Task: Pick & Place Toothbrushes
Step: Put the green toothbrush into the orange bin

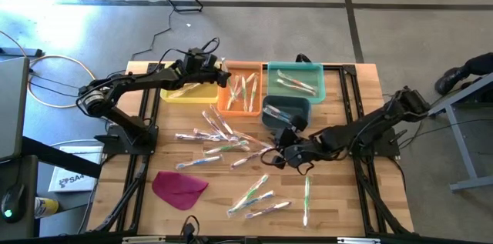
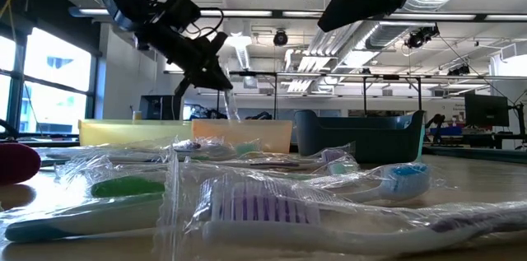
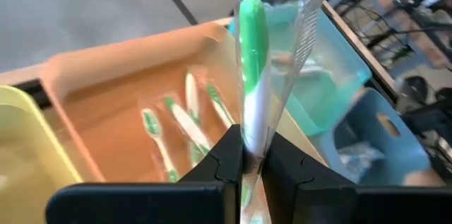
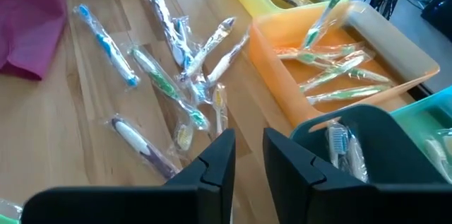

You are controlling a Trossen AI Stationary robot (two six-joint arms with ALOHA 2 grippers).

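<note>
Wooden table [image 1: 362, 198] from above: yellow bin [image 1: 189, 91], orange bin [image 1: 240, 65] and teal bin [image 1: 294, 67] in a row along the far edge, dark blue bin [image 1: 285, 113] just in front of the teal one. Loose toothbrushes [image 1: 219, 148] scattered over the middle, magenta cloth [image 1: 179, 188] toward the near left corner. Left gripper [image 1: 223, 77] above the left rim of the orange bin. Right gripper [image 1: 279, 154] high over the middle of the table, at the right end of the heap, probably there to choose the next piece.

From table height: left gripper raised above the bins, wrapped green toothbrush [image 2: 230, 104] hanging down from it. Carried high, likely so as to clear the bin walls.

Through the left wrist camera: fingers pressed together on the lower part of the green toothbrush, wrapper and all, with the orange bin beneath. Green-handled ones already lying inside, so apparently sorting by colour, and this one seems ready for dropping.

Through the right wrist camera: fingers apart by only a narrow gap, nothing visible between them. Possibly some wrapper caught lower down, hidden from this angle. Pointed at the heap; blue-handled piece visible in the dark blue bin.
</note>
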